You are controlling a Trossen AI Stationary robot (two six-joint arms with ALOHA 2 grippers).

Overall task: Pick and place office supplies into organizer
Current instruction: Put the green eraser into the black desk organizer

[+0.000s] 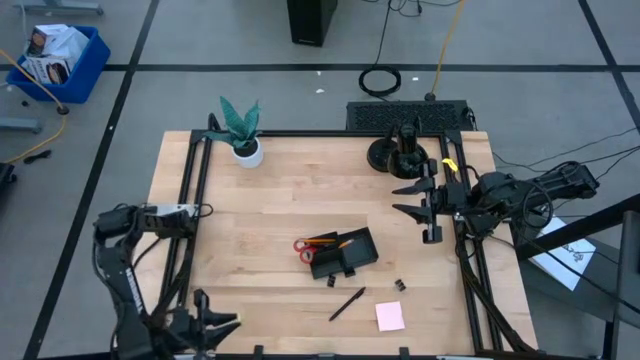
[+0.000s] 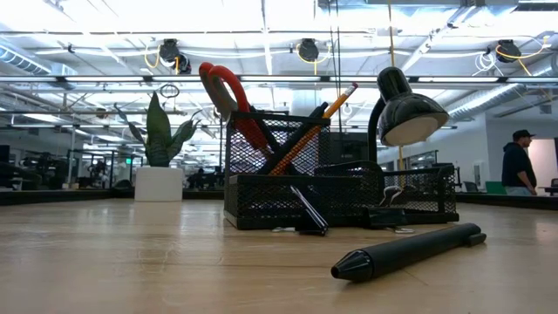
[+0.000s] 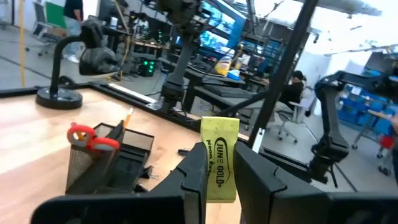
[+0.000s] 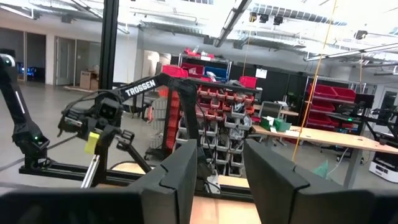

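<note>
The black mesh organizer stands mid-table. In it the red-handled scissors and an orange pencil lean upright. A black pen, a pink sticky-note pad and tiny black clips lie on the wood nearer the front edge. My left gripper, well above the table at the front left, is shut on a yellow-green piece. My right gripper hangs open and empty above the table's right side. My left gripper pinches the yellow-green piece by its two long narrow sides, at its lower half, between the two fingers. The fingers point level toward the organizer. The piece stands upright with its printed face showing and its upper half above the fingers, clear of the table.
A plant in a white pot stands at the far left. A black desk lamp on a round stand is at the far right, close to my right arm. A black binder clip lies at the organizer's front. Bare wood lies left of the organizer.
</note>
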